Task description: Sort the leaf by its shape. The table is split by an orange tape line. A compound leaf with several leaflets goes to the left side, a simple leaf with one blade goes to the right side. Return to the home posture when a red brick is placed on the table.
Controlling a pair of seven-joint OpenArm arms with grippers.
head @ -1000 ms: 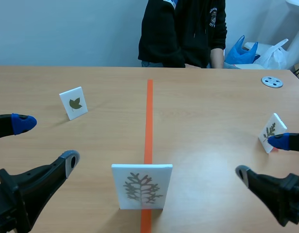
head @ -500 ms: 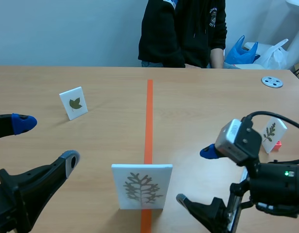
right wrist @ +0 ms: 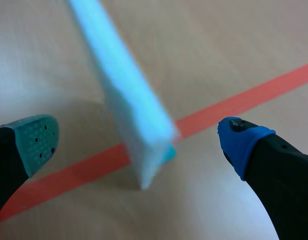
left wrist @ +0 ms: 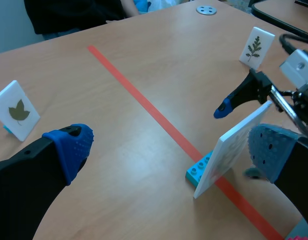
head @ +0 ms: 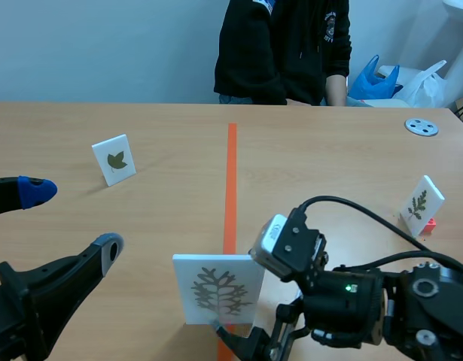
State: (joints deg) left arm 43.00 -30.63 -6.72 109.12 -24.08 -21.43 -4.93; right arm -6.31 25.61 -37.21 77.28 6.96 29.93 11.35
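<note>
1. The wooden table (head: 329,150) is split from its far edge to its near edge by an orange tape line (head: 231,173).
2. A person (head: 284,53) in a black hooded top sits at the far edge. The chest emblem on the top is too small to read.
3. The right arm (head: 367,301) comes in over the near right corner and lies across to the tape line. Its right gripper (right wrist: 137,142) is released. One finger is on each side of the compound-leaf card, with a gap on both sides.
4. The left gripper (head: 71,220) hangs over the near left corner, spread wide and holding nothing.
5. The compound-leaf card (head: 220,288) stands upright on the tape line near the near edge. It is white and shows a pale, many-branched leaf, with no writing. It is slotted into a teal brick (left wrist: 198,170).
6. Blue plastic bags (head: 374,79) lie beyond the far right corner.
7. A white card with a green lobed leaf (head: 114,159) stands on the left half, towards the left edge.
8. A white card with a feathery sprig (head: 422,203) stands near the right edge on a red base (head: 427,223).
9. A grey disc (head: 421,127) with holes lies near the far right corner.
</note>
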